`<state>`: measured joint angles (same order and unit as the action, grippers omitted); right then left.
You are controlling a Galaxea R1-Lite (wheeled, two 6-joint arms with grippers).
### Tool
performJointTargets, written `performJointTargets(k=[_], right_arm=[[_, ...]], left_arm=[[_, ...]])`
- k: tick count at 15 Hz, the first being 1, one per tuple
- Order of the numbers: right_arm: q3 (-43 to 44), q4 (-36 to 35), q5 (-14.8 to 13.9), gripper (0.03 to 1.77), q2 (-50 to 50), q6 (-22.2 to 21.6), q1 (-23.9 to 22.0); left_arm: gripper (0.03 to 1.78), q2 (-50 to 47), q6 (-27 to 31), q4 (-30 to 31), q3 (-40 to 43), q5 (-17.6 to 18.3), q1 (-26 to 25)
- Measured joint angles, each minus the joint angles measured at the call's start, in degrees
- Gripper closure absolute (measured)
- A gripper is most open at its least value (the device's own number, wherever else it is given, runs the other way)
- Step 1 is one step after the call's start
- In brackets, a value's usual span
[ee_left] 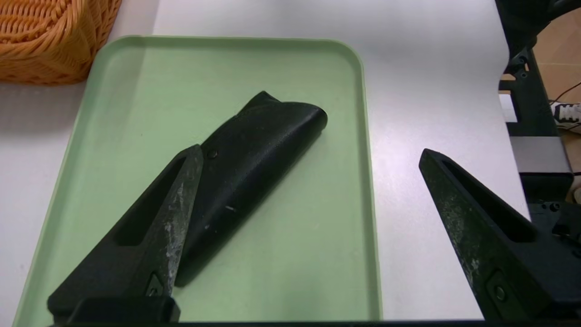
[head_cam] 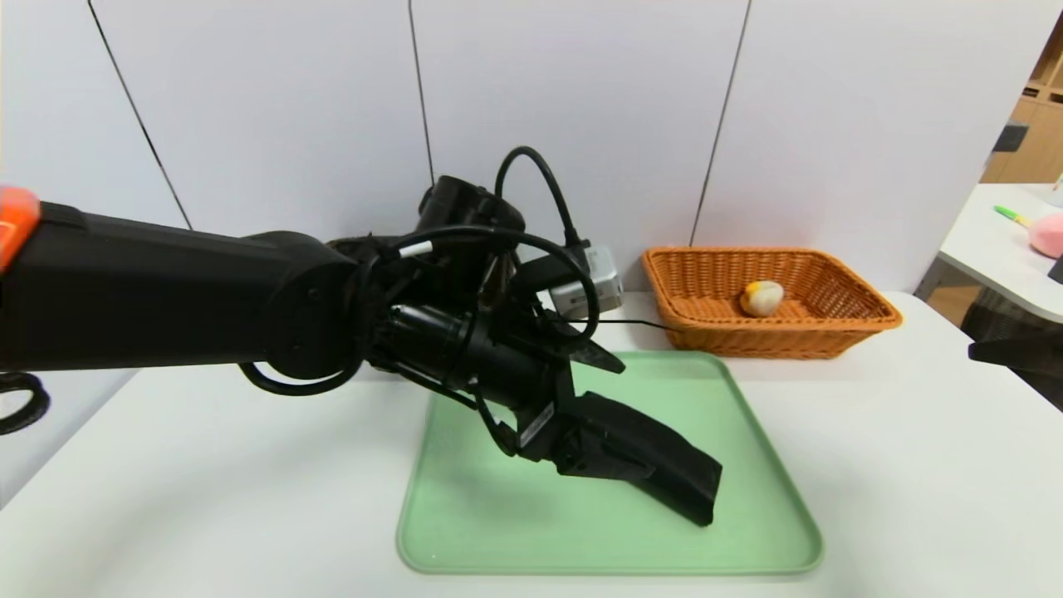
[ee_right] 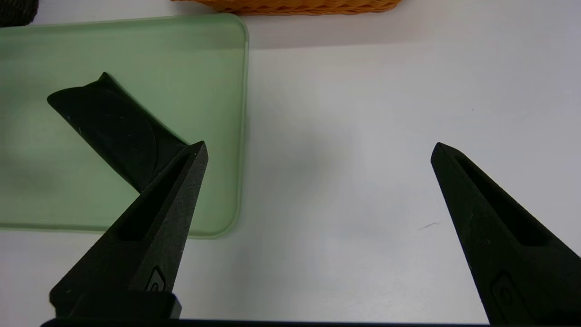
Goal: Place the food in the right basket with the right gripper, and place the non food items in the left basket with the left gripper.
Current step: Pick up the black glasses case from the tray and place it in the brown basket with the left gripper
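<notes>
The long black folded pouch lies slantwise on the green tray. My left gripper hangs low over it, open. In the left wrist view the pouch lies below one finger, while the other finger is over bare table, off the tray. The food sits inside the right basket at the back right. My right gripper is open over bare table beside the tray. The tube, the bottle and the left basket are hidden or out of view.
A small grey box sits on my left arm. A second white table with a pink object stands far right. In the left wrist view the table edge and a dark frame lie beyond the tray.
</notes>
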<state>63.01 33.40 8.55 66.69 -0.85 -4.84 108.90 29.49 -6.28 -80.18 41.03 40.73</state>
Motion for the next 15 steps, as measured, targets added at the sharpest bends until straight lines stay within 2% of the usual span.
performJointTargets(k=[6,10,15], right_arm=[[0.13,0.13,-0.30,0.10,-0.30,-1.68,-0.23],[-0.34,0.17,-0.01,0.10,-0.93,-4.40,0.02],[-0.54,0.27,0.13,0.10,-1.54,-5.32,0.41]], left_arm=[[0.12,8.74,0.41,4.90,-4.22,0.22,3.93],[0.12,11.78,1.60,5.51,-4.63,0.20,4.44],[0.12,14.81,2.65,6.44,-7.69,0.15,4.36]])
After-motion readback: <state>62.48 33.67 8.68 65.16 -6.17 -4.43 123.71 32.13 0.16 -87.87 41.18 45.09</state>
